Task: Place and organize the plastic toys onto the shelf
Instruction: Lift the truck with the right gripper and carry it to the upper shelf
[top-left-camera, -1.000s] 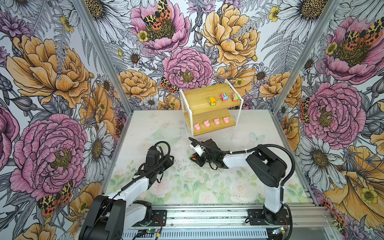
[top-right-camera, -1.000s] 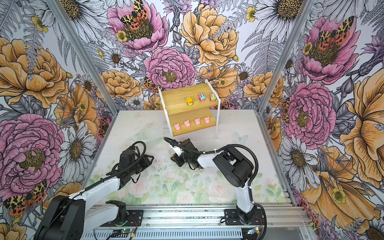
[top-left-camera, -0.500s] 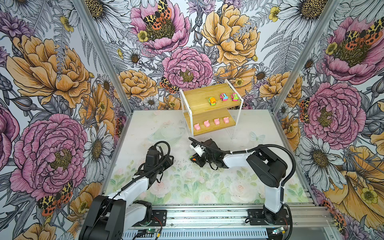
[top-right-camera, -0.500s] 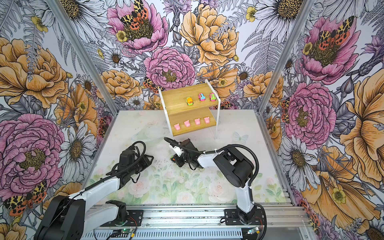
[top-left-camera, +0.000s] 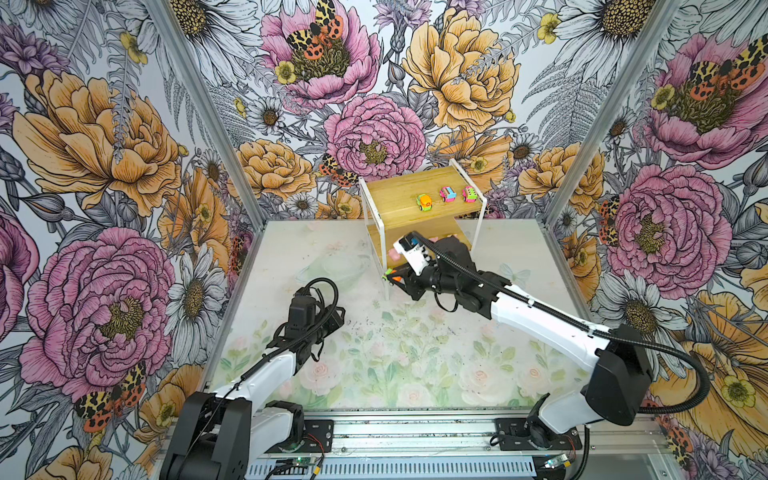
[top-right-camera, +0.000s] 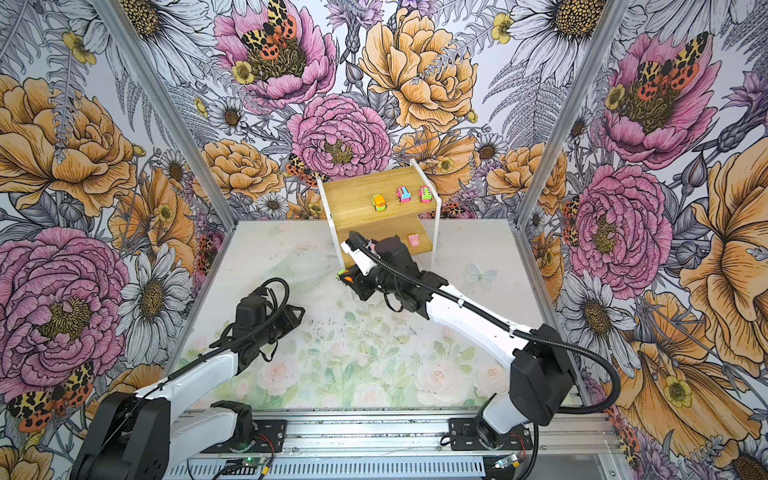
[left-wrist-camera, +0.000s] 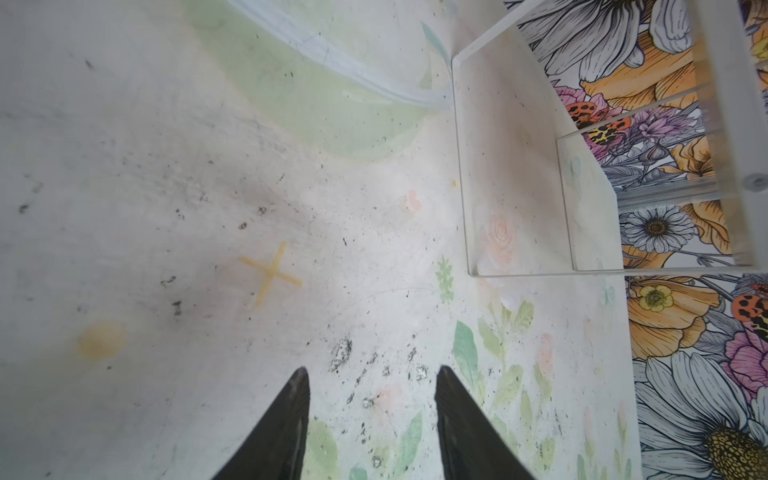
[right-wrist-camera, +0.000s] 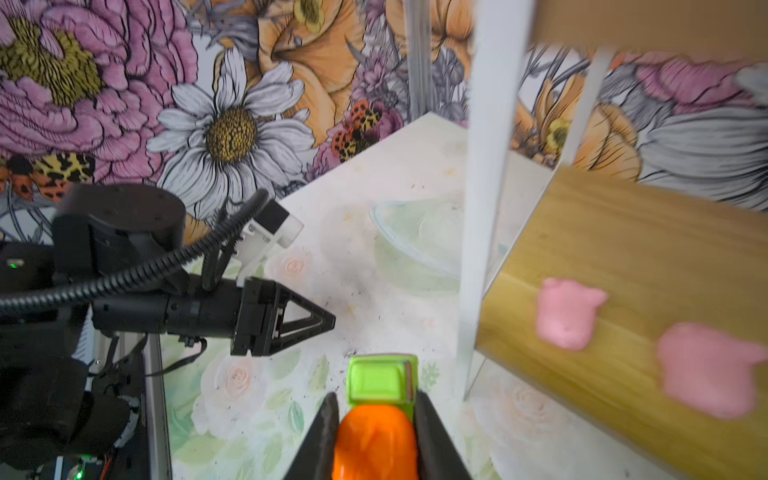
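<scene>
One second on: carried orange-and-green car (right-wrist-camera: 376, 415) toward shelf (top-left-camera: 395, 195), clamped in right end effector (right-wrist-camera: 374, 397); left end effector (left-wrist-camera: 372, 370) apart; shelve next.

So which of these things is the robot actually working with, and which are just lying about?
In the job: shelf, orange-and-green car in the right gripper, three parked cars on top, pink pigs below.
Lying about: printed mat, floral wallpaper, open empty left gripper.

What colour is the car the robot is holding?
The car is orange and green; right wrist view.
</scene>
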